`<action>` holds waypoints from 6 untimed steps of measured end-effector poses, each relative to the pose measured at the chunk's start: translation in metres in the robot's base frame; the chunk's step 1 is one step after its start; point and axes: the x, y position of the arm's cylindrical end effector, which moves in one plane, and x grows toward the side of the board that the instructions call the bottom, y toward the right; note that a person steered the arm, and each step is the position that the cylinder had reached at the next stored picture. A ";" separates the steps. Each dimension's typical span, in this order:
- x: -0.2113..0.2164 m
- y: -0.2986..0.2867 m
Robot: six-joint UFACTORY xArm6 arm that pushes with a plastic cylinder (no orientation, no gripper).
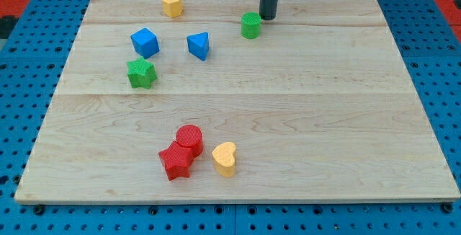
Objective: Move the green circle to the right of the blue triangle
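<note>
**Tip beside green circle near the counter's top edge**

Seen on a pale wooden counter (pixel 302 120) over a blue pegboard (pixel 29 69). Found the green circle (pixel 251 25) close to the top edge, a little right of the middle. Stood just to the upper right of that circle: my tip (pixel 268 18), the lower end of a dark upright rod; touching or a hair apart, could not tell. No hand fitted, only the rod, so nothing clenched or released.

Lay to the left of the green circle, well apart: the blue triangle (pixel 198 45). Further left, a blue cube (pixel 145 42), and just below it, toward the left edge, a green star (pixel 141 73). Sat near the top edge, left of centre: a yellow hexagon (pixel 171 3).

Clustered near the bottom edge, left of the middle: a red cylinder (pixel 189 139) touching a red star (pixel 176 162), with a yellow heart (pixel 225 158) just beside them on the right.
</note>
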 end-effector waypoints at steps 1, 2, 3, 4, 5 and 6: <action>-0.002 -0.010; 0.013 -0.031; 0.017 -0.035; 0.017 -0.035; 0.026 -0.035; 0.051 -0.035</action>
